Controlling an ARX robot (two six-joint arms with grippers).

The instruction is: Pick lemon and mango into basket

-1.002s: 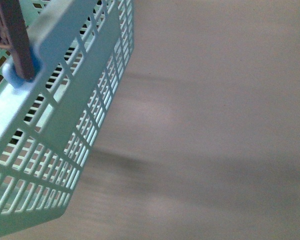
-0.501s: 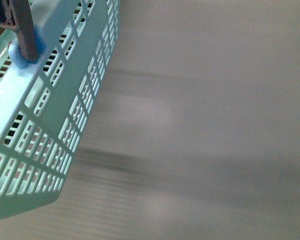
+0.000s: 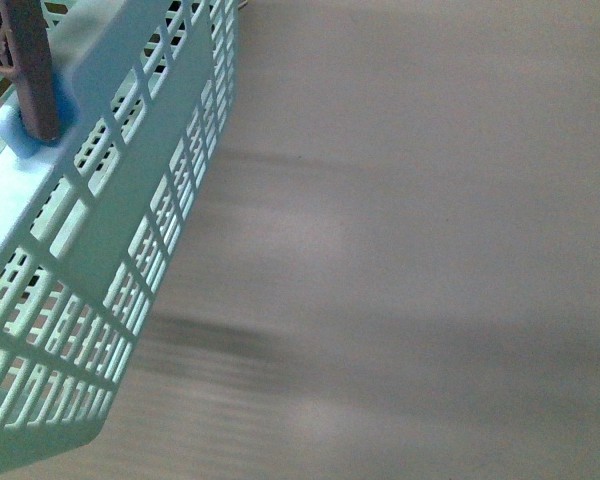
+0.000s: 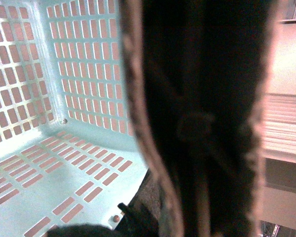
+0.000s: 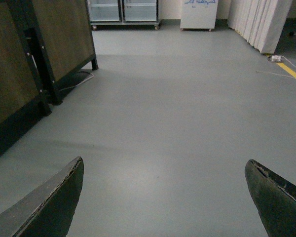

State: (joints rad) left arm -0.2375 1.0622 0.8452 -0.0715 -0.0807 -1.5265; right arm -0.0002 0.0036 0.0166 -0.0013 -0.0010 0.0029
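The light teal basket (image 3: 130, 200) hangs tilted at the left of the front view, over a blurred grey floor, with its brown handle (image 3: 32, 70) pivoting at the rim. In the left wrist view I look down into the basket (image 4: 64, 163); its slotted floor and walls show no fruit. The dark handle (image 4: 207, 113) fills the middle of that view, and my left gripper is shut on it, its fingers hidden. My right gripper (image 5: 165, 197) is open and empty above the bare grey floor. The lemon and the mango are out of view.
The right wrist view shows a dark wooden cabinet (image 5: 44, 44) on black legs at the left, glass-door units (image 5: 123, 11) and a white curtain (image 5: 259, 19) at the back, and a yellow floor line (image 5: 292, 73) at the right.
The basket has swung slightly in the front view: left over the first half second, then a little down, its handle pivot moving toward the left edge.
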